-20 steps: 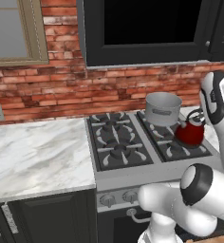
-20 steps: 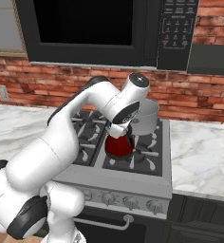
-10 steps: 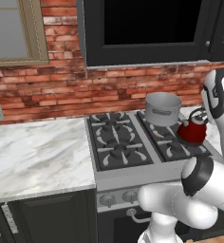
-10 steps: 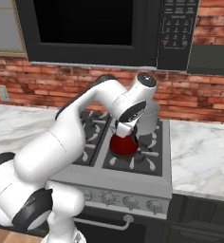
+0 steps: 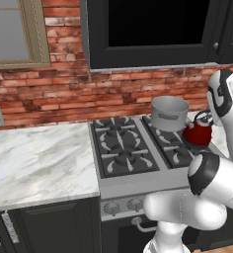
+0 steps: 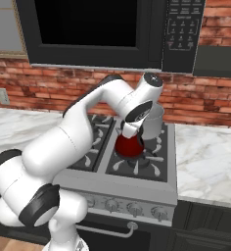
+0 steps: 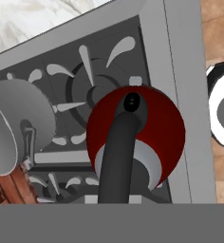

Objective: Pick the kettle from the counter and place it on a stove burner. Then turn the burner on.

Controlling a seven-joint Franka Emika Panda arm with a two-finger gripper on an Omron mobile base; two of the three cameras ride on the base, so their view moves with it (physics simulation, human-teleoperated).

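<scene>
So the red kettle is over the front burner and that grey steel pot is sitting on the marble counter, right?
Not quite. The red kettle is over the front burner, but the grey steel pot stands on the stove's back burner, just behind the kettle, not on the marble counter. The left base view shows this plainly.

Red kettle [image 5: 197, 134] sits on the stove's near right burner [image 5: 181, 154], just beside the grey steel pot [image 5: 169, 113] on the far right burner. My arm [image 5: 222, 99] rises at the right over the kettle. White marble bench [image 5: 39, 160] left of the stove; brick wall and black microwave [image 5: 150, 32] behind.
</scene>
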